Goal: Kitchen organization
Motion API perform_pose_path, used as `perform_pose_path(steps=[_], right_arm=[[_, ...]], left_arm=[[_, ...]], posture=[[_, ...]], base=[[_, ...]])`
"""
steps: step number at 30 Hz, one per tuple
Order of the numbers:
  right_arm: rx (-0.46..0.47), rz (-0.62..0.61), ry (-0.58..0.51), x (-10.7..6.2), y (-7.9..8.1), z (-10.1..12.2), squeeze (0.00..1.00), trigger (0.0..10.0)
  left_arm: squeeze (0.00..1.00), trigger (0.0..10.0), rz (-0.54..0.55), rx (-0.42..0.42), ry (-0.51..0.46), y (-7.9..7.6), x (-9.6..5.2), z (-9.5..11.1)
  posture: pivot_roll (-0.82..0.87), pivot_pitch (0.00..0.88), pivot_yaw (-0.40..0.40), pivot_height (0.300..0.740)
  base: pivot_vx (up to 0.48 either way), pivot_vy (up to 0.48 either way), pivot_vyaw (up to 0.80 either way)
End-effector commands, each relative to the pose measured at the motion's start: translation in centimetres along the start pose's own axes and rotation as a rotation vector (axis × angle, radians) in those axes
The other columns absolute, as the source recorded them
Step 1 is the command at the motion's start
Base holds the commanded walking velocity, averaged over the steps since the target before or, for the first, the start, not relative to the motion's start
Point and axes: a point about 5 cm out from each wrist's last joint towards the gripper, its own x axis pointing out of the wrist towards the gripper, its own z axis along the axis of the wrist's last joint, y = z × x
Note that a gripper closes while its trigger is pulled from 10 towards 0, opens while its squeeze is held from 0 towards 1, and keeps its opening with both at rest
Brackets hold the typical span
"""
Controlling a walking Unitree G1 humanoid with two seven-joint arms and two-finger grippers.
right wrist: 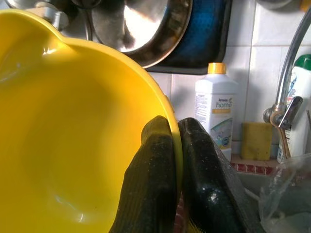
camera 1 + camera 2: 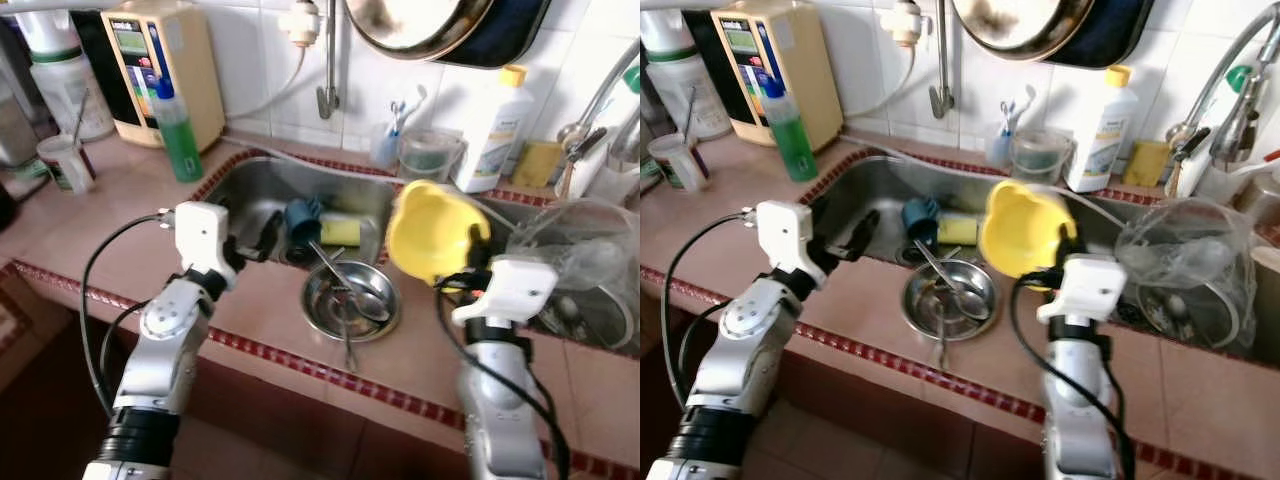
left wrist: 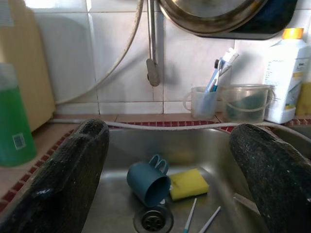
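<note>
- Yellow bowl, centre right of the frame above the sink: right gripper pinches its rim.
- Left gripper, fingers spread, hovers centre left at the sink's edge.
- Blue cup lies beside the yellow sponge.

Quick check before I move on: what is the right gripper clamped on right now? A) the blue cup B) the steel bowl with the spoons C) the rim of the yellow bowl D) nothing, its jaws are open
C: the right gripper has its jaws pinched on the rim of the yellow bowl, one finger inside and one outside, held above the sink.
</note>
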Motion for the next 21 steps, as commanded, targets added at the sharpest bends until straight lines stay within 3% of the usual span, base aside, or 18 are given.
perform_pose_path(steps=[1, 17, 21], right_arm=[[-0.018, -0.013, -0.015, 0.4, -0.6, 0.3, 0.00, 10.0], [-0.032, 0.042, -0.039, 1.9, -0.4, 0.5, 0.00, 10.0], [-0.031, 0.066, -0.046, 2.6, -0.2, 0.5, 0.00, 10.0]], left_arm=[[0.00, 10.0, -0.030, -0.004, 0.007, -0.8, 0.4, 0.0], [0.00, 10.0, -0.019, -0.006, -0.010, -1.0, 0.7, 0.1], [0.00, 10.0, -0.041, -0.021, 0.000, -1.3, 1.4, 0.0]], posture=[[-0.01, 0.000, 0.027, 0.740], [0.01, 0.000, 0.004, 0.740], [0.02, 0.000, -0.001, 0.740]], base=[[0.000, 0.394, 0.00], [0.000, 0.389, 0.00], [0.000, 0.000, 0.00]])
